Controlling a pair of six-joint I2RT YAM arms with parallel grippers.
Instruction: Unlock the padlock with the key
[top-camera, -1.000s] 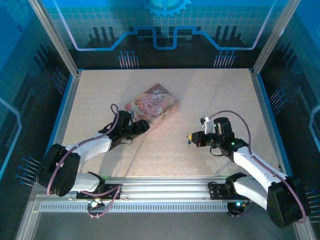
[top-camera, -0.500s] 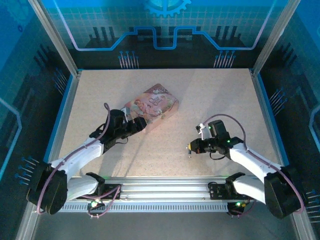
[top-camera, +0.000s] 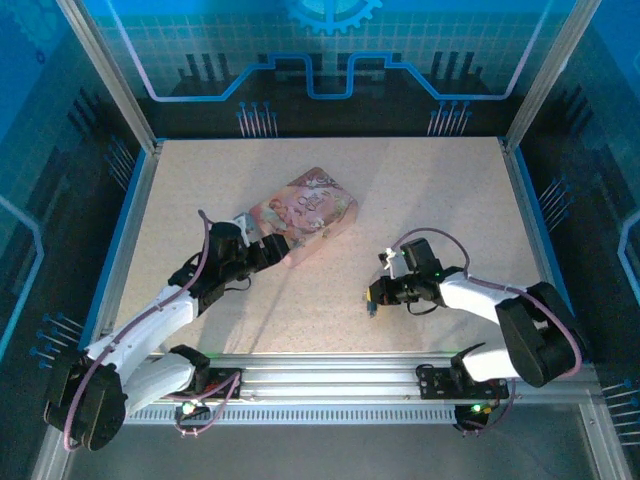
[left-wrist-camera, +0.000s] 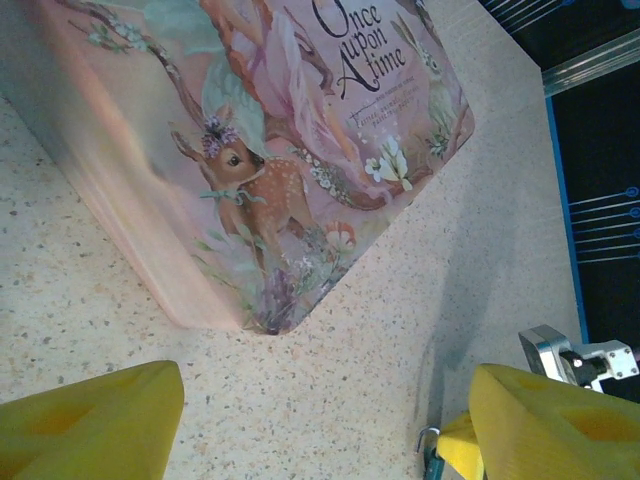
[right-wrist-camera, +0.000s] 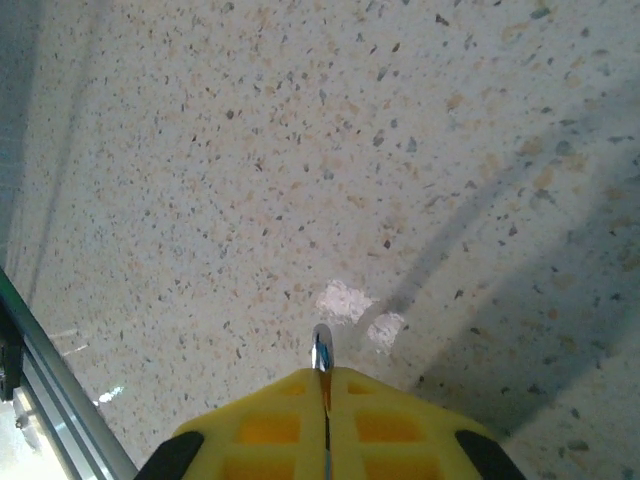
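Right wrist camera: right tool (right-wrist-camera: 322, 378) pinching a small padlock with a silvery metal shackle (right-wrist-camera: 321, 350). Left wrist camera: left tool (left-wrist-camera: 325, 405) spread before a pink illustrated rectangular tin (left-wrist-camera: 270, 150).

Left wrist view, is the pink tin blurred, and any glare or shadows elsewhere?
Left wrist: the pink tin is smeared along its near wall, its lid lettering sharp; the yellow fingers are soft. Right wrist: the metal tip glints, shadows cross the table at right. Top external: evenly lit, shadows faint.

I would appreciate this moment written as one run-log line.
left end effector: open, facing pink tin | right end effector: shut on small metal item
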